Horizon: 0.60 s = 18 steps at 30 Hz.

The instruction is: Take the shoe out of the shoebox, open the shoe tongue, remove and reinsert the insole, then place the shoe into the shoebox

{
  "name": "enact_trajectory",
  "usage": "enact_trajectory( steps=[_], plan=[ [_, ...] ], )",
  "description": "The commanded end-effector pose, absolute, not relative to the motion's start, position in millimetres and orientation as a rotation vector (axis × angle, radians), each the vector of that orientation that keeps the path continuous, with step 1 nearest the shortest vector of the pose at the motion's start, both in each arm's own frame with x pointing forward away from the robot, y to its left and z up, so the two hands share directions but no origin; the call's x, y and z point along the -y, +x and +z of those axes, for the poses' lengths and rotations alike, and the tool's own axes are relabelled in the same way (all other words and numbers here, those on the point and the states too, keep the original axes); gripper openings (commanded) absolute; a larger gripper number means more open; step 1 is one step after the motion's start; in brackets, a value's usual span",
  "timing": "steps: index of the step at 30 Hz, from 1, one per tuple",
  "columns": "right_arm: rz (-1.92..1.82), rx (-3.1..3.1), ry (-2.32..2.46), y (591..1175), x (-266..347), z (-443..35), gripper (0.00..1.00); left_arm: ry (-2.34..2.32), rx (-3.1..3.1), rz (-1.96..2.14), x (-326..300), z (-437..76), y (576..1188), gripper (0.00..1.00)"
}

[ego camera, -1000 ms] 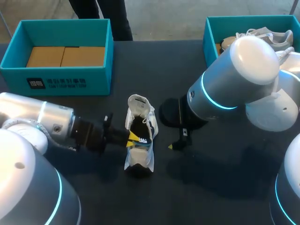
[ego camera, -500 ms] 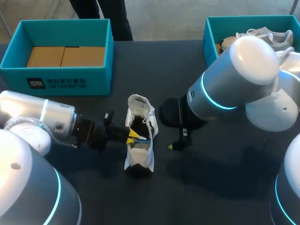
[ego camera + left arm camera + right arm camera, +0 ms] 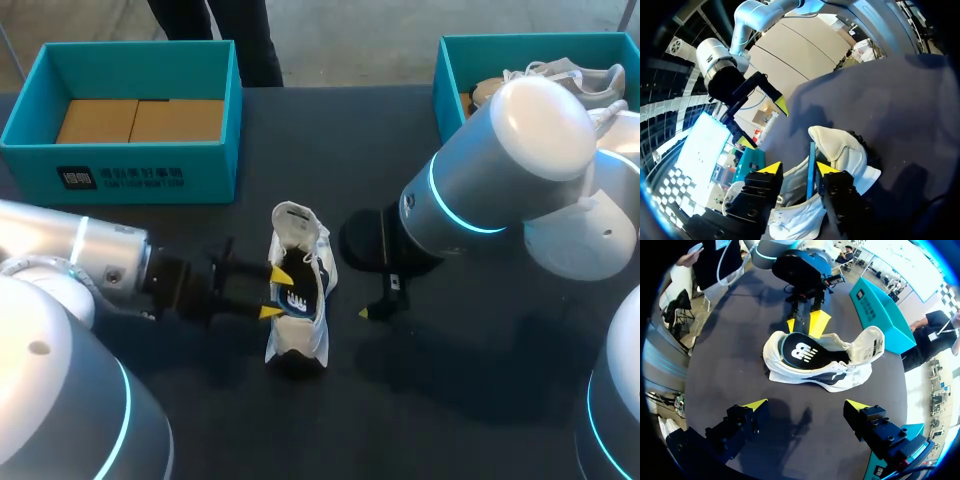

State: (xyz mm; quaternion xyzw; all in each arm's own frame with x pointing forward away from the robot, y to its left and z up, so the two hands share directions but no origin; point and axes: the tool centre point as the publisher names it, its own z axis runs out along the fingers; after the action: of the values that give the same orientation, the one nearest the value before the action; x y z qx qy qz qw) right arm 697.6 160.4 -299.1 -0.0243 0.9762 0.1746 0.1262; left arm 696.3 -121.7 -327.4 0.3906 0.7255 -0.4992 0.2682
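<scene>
Seating the insole [image 3: 296,298] flat in the mid-frame sneaker [image 3: 290,338], we should press gently; left gripper [image 3: 277,293] and right gripper [image 3: 805,405] both have fingers parted.

The left arm [image 3: 90,262] comes in from the frame's lower left and lies nearly level. Its left gripper [image 3: 275,293] sits at centre, fingers spread. The right arm [image 3: 490,180] comes in from the right edge and bends downward. Its right gripper [image 3: 805,405] points at the table, fingers wide apart.

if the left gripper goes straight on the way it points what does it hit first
The shoe: the left gripper points at its near side, with the open tips seemingly right at it.
</scene>
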Motion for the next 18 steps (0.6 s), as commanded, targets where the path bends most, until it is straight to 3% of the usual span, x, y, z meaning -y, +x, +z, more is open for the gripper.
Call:
enact_trajectory(
  steps=[1, 2, 3, 4, 18],
  plan=[
    [0.508, -2.841, -0.07, 697, -161, -301, 1.0, 1.052, -1.962, -1.34, 118, -326, 689, 0.22],
    [0.508, -2.841, -0.07, 697, -161, -301, 1.0, 1.053, -1.966, -1.342, 118, -327, 689, 0.2],
    [0.508, -2.841, -0.07, 697, -161, -301, 1.0, 1.053, -1.97, -1.346, 119, -328, 689, 0.03],
    [0.508, -2.841, -0.07, 697, -161, -301, 1.0, 1.054, -1.972, -1.347, 120, -331, 689, 0.0],
    [0.508, -2.841, -0.07, 697, -161, -301, 1.0, 1.058, -2.01, -1.362, 127, -346, 691, 0.0]
  ],
)
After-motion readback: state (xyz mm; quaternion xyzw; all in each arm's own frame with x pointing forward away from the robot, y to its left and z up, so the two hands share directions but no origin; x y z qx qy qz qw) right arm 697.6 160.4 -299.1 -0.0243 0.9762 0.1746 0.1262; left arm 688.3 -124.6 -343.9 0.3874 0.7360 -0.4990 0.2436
